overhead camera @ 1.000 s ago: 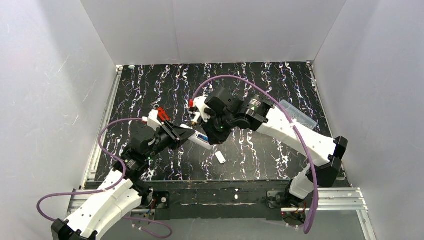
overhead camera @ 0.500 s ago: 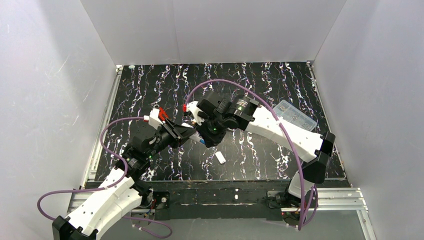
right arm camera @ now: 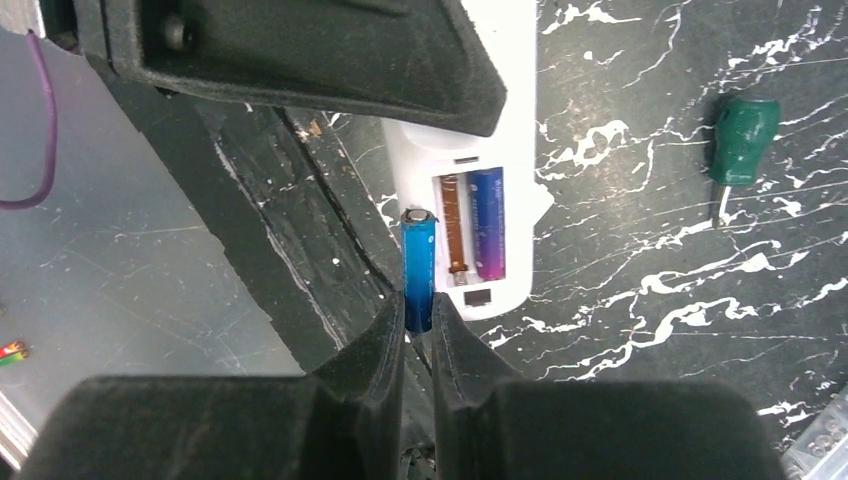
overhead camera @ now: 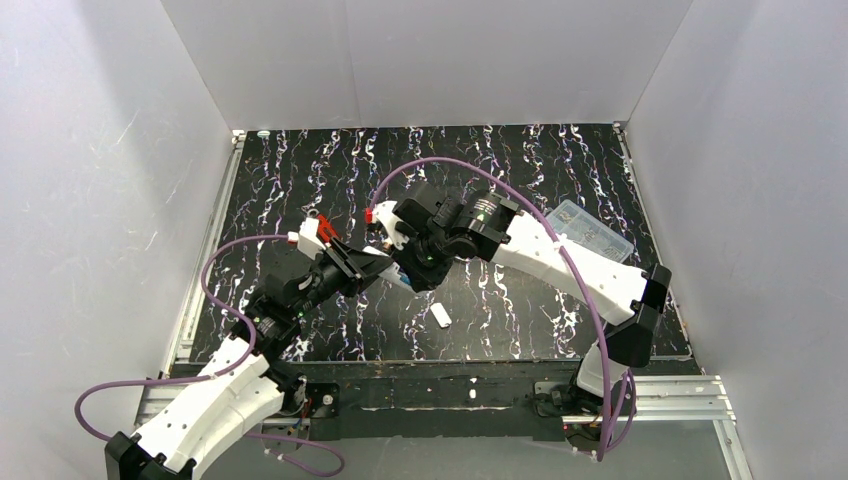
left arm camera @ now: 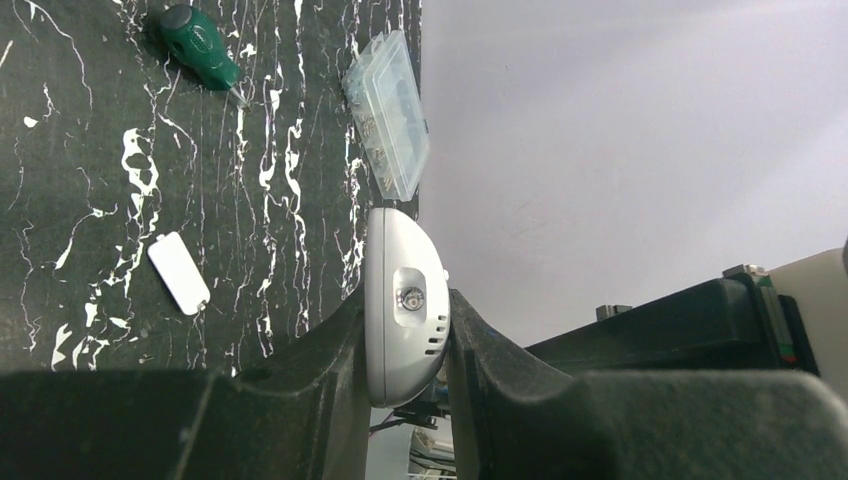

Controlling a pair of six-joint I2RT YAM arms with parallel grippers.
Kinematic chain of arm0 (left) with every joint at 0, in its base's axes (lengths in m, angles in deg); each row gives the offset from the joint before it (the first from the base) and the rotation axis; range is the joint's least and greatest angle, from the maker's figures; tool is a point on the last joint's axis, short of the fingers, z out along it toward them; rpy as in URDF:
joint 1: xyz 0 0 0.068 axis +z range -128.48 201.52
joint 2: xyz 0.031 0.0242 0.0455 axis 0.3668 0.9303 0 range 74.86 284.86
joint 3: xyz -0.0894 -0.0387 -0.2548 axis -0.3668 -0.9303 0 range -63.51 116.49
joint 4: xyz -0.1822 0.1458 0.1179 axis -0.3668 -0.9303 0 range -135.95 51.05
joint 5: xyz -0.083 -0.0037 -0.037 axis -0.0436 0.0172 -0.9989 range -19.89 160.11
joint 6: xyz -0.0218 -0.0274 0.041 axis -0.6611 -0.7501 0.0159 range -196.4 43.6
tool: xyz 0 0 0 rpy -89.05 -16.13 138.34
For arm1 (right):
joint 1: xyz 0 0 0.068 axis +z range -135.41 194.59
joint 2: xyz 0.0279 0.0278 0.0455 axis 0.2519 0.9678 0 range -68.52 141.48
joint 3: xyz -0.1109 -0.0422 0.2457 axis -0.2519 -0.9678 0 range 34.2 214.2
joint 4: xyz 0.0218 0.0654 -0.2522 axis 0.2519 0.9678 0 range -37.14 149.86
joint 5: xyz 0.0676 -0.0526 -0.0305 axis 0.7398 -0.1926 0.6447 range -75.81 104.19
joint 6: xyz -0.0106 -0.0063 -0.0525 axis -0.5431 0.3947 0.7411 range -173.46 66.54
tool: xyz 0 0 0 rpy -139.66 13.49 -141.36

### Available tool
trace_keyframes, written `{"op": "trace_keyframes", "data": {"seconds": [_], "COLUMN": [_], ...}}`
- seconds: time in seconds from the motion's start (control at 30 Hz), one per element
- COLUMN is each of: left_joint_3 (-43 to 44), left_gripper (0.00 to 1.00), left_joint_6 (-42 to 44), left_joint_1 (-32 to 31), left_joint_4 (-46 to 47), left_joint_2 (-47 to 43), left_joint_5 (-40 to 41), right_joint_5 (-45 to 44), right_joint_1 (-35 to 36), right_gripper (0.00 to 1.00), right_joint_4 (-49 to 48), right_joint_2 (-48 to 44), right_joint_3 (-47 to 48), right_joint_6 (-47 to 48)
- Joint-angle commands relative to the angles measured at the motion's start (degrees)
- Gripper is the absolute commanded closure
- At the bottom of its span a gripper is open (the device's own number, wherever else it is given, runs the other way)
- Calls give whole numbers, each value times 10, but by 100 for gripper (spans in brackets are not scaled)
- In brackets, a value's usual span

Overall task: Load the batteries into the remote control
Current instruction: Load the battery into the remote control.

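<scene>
Both arms meet above the middle of the black marbled table (overhead camera: 560, 170). The left gripper (left arm camera: 405, 302) has its two black fingers pressed against the front and back of the remote control (right arm camera: 519, 180) and holds it off the table, with the open recess turned toward the other arm. In this recess one battery (right arm camera: 487, 225), blue at one end and purple at the other, already lies in the right slot, and beside it the left slot shows only a thin orange-brown strip. The right gripper (right arm camera: 418, 316) pinches the second battery (right arm camera: 418, 265), a shiny blue one, by its lower part. This battery runs along the left rim of the recess with its metal end at the top, and I cannot tell if it touches the remote. On the table a small white flat piece (left arm camera: 178, 272) lies alone, a green-handled screwdriver (left arm camera: 200, 45) lies farther away, and a clear plastic box (left arm camera: 388, 115) stands near the edge of the table, close to the wall.
</scene>
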State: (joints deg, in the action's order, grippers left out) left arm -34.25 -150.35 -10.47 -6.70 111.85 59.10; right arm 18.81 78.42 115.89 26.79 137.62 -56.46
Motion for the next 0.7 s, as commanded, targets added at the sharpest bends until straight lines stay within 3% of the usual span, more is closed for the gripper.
{"op": "trace_keyframes", "data": {"seconds": [0.0, 0.43, 0.67], "left_joint_3": [-2, -4, -6], "left_gripper": [100, 100, 100], "left_joint_6": [-3, -2, -4], "left_joint_1": [1, 1, 1], "left_joint_4": [39, 36, 40], "left_joint_2": [-17, -23, -20], "left_joint_5": [-20, -19, -19], "right_joint_5": [-42, -51, 0], "right_joint_1": [0, 0, 0], "right_gripper": [99, 99, 99], "right_joint_4": [-10, -8, -5], "right_joint_2": [-23, -16, -18], "right_joint_3": [18, 12, 6], "right_joint_6": [7, 10, 20]}}
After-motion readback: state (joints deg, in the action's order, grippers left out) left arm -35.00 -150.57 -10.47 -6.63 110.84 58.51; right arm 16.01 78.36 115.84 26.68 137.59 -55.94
